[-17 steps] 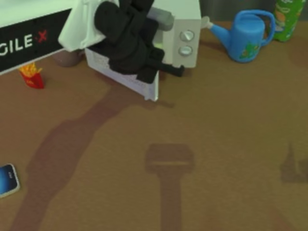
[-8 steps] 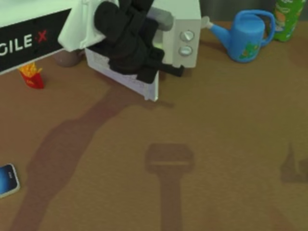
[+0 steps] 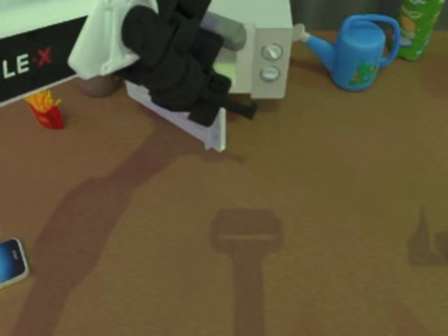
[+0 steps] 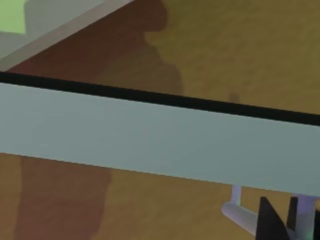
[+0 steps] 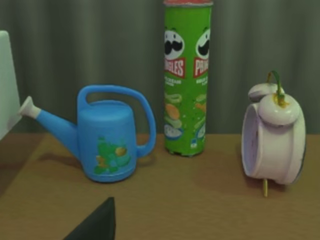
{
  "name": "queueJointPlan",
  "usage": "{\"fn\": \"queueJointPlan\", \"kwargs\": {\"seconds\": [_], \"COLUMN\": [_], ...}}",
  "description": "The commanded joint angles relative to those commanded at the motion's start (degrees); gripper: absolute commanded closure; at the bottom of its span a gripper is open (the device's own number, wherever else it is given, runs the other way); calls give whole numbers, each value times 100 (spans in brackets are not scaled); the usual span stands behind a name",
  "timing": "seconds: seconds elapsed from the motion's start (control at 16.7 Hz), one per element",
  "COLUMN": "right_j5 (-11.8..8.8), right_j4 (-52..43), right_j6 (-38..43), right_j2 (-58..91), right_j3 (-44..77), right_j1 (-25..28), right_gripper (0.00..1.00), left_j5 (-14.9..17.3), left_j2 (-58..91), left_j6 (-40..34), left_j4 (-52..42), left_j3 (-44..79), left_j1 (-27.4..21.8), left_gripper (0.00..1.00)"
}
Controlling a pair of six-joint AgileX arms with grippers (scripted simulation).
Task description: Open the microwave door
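the microwave door (image 3: pixel 183 120) is standing partly swung out from the front of the microwave (image 3: pixel 260 42), hinged at its left side, its free edge pointing toward the middle of the table (image 3: pixel 315 210). the microwave is sitting at the table's far edge, a little left of centre, its two grey knobs (image 3: pixel 271 61) facing forward on the strip to the right of the opening. the left gripper (image 3: pixel 238 106) is reaching down over the door's free end, right by the door handle, with the bulky black arm covering much of the door from above; i cannot tell whether its jaws are closed on the handle or apart. in the left wrist view the pale door panel (image 4: pixel 160 140) is filling the frame as a broad band, with the grey handle bar (image 4: pixel 242 217) just beside a dark fingertip.

a blue watering can (image 3: pixel 357 52) is standing near the microwave's right side, a green crisp tube (image 3: pixel 420 24) beyond it at the far right corner. a pale alarm clock (image 5: pixel 274 142) is standing beside the tube in the right wrist view. a red carton of fries (image 3: pixel 45 110) is sitting by the left edge, a phone (image 3: pixel 10 262) near the near left corner. the right gripper is out of the top view.
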Motion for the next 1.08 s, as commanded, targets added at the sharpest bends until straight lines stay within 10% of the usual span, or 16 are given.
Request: {"fn": "queueJointPlan", "kwargs": {"seconds": [1.08], "right_j5": [0], "right_j4": [0], "right_j6": [0], "right_j2": [0], "right_j3": [0], "right_j1": [0], "right_gripper": [0], "left_j5": [146], "left_j2": [-126], "left_j6": [276], "left_j4": [31], "left_j3": [-203], "left_j1": [93], "left_gripper": [100]}}
